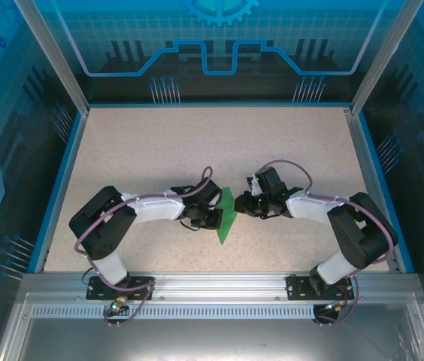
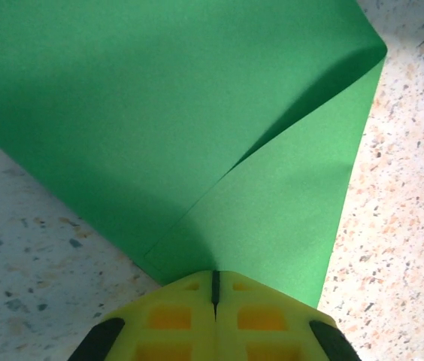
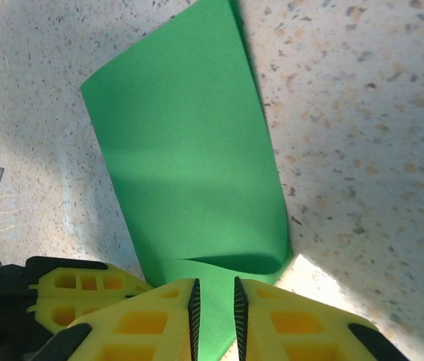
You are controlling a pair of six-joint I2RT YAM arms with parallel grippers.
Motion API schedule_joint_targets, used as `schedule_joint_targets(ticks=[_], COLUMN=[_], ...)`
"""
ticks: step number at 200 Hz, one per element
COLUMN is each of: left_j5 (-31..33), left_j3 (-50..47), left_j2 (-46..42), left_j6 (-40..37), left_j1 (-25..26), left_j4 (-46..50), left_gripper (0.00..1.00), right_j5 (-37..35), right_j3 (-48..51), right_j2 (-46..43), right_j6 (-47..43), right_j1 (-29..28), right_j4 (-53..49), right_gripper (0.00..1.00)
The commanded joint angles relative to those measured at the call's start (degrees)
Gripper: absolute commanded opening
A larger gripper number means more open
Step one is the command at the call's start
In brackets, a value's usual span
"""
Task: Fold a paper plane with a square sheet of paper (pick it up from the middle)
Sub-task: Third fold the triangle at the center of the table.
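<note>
Two arms angled inward; L end effector (image 2: 214, 277) clamps green sheet (image 2: 159, 113), R end effector (image 3: 216, 286) ajar.

Bright, even light falls from above in the top view. The speckled surface (image 1: 159, 150) is evenly lit, with small soft shadows under the arms. The blue walls around it are dimmer, and the frame posts splay outward toward the edges. In the left wrist view the green paper (image 2: 159, 113) darkens toward the left hand (image 2: 213, 277), whose yellow fingers look slightly soft. In the right wrist view a dark shadow runs along the paper's right side, and a glaring patch lies beside the right hand (image 3: 216, 289).
</note>
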State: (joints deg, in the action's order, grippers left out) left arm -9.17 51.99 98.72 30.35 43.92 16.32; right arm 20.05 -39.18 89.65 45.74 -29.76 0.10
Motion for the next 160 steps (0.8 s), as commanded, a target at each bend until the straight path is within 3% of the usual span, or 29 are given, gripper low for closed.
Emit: schedule_joint_targets(ticks=[1,81,160], left_j5=[3.78,5.47,6.32], left_j3=[0.32,-0.81,-3.03], left_j2=[1.53,2.16,2.07], left_j6=[-3.99,-6.65,-7.53], left_j1=[-1.13,-2.14,-3.10], left_j4=[5.65,7.42,6.68], left_gripper=[0.04,0.03,0.03], right_j5=[2.54,0.06,-10.57], right_j3=[-1.76,-2.55,-4.23], right_j2=[2.30,8.71,6.09], right_j6=[-1.19,-1.79,-5.19], right_j1=[-1.28,-2.67,-2.14], right_j4=[0.49,3.16,-6.54], right_gripper=[0.20,0.18,0.17])
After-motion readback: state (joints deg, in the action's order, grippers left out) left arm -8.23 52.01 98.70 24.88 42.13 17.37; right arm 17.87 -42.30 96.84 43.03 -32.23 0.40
